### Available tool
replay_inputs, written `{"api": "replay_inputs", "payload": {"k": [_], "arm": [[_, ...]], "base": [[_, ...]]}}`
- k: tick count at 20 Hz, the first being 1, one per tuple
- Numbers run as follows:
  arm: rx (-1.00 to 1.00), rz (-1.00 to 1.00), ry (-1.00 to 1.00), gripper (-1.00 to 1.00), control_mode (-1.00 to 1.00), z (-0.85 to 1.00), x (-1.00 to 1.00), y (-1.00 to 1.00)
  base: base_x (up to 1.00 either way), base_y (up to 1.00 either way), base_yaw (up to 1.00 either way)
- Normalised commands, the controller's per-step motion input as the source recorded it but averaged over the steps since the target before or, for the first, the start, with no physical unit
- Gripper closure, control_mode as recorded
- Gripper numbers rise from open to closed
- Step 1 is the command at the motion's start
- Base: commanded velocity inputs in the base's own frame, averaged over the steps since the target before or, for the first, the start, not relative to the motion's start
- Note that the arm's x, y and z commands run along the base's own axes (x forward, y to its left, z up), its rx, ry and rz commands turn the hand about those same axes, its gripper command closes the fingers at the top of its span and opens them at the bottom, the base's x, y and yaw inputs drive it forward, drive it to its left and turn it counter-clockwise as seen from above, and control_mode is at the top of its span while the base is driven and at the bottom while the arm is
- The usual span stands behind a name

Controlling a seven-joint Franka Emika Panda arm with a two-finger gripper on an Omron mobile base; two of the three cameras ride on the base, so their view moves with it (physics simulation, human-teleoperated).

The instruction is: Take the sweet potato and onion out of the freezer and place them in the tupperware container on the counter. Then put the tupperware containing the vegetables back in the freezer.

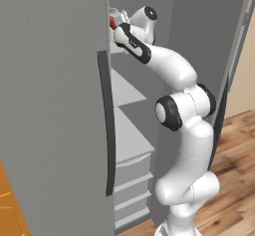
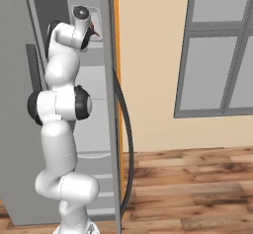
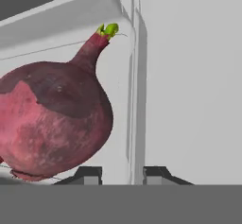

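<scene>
My gripper point(image 3: 122, 175), fingertips nearly together, sits just right of the onion point(image 3: 52, 124) in the tupperware container.

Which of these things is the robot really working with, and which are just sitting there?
Part of the job:
- the onion, purplish-red with a green sprout, close to the hand
- the freezer, door open, pale shelves inside
- the gripper, its jaws nearly together beside the onion, not around it

Just there:
- the window
- the wooden floor
- the cream wall
</scene>
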Motion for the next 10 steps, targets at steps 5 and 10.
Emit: {"api": "replay_inputs", "payload": {"k": [5,10], "arm": [[0.0,0.0,-0.01,-1.0,-1.0,0.0,0.23,0.05],[0.0,0.0,-0.15,-1.0,-1.0,0.0,-0.27,0.0]], "base": [[0.0,0.0,0.0],[0.0,0.0,0.0]]}}
